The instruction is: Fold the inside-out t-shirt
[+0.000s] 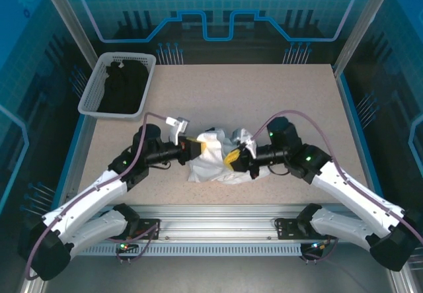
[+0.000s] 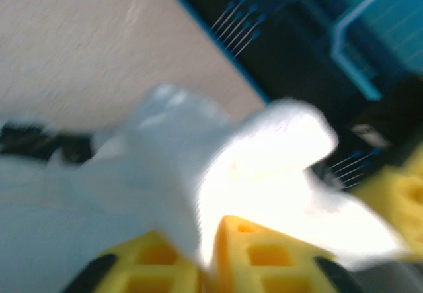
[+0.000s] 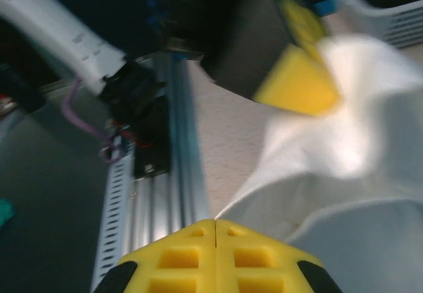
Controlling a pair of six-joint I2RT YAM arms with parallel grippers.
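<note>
**Top external view.** The inside-out t-shirt [image 1: 210, 162] is hanging bunched over the lower centre of the table [image 1: 277, 101], between the two arms. The left gripper [image 1: 198, 146] is meeting its left side and the right gripper [image 1: 238, 157] its right side. A basket [image 1: 89, 104] holding a black garment [image 1: 122, 84] is sitting at upper left, well apart.

**Left wrist view.** The picture is blurring. White cloth is running down into the narrow gap between the yellow fingers [image 2: 264, 260]. Whether it is clamped cannot be told.

**Right wrist view.** The jaws are pressing together with no gap. A cloth edge is running up to the tips. Whether it is pinched cannot be told.

**Procedure.** The shirt is probably needing spreading before any fold. Confirm one layer in each grip, then draw the sides apart evenly, keeping high over the table.
</note>
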